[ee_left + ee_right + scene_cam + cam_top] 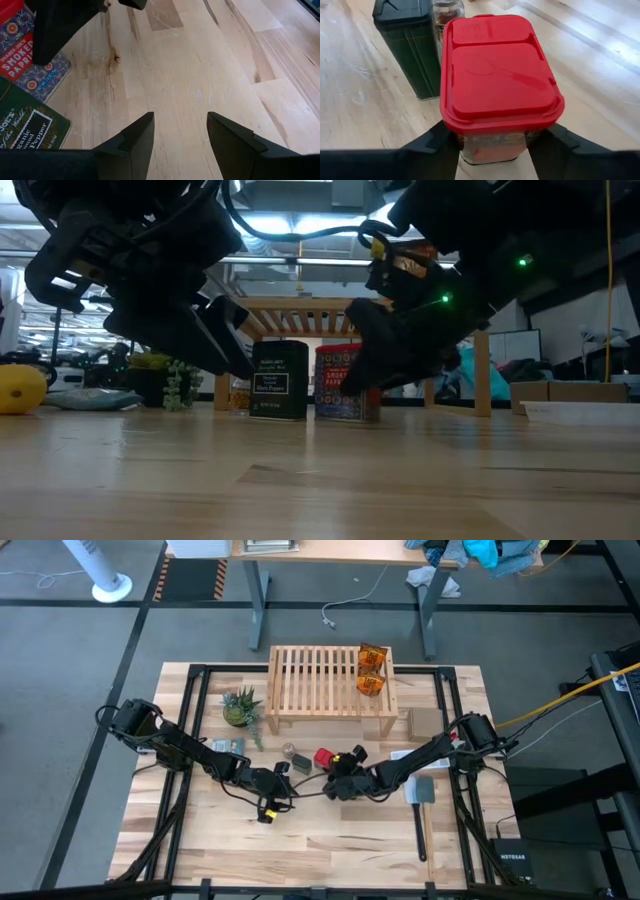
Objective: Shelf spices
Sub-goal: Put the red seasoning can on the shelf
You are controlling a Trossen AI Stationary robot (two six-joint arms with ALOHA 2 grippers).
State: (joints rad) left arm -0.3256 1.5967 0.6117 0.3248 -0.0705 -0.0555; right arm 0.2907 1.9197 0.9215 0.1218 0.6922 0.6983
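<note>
The red tin [497, 75] stands upright on the table in front of the shelf [330, 680], between the fingers of my right gripper [495, 150]. Beside it stand the dark green-grey box [407, 45] and, behind, the tiny clear jar [446, 12]. Two orange packets [372, 670] sit on the shelf's slatted top at its right end. My left gripper [180, 135] hovers open over bare wood just left of the box [25, 130], with nothing between its fingers. My right gripper has the red tin's two opposite side walls [470, 150] between its two fingers, just below the overhanging red lid. The fingers come slanting down from the table's right. The tin stands upright with its base on the table [345, 418].
A small green potted plant [242, 708] stands left of the shelf. A yellow round toy [20, 388] lies at the left in the low view. A brown box [425, 720] and a grey spatula [421, 790] lie on the right. Bare wood stretches along the near edge.
</note>
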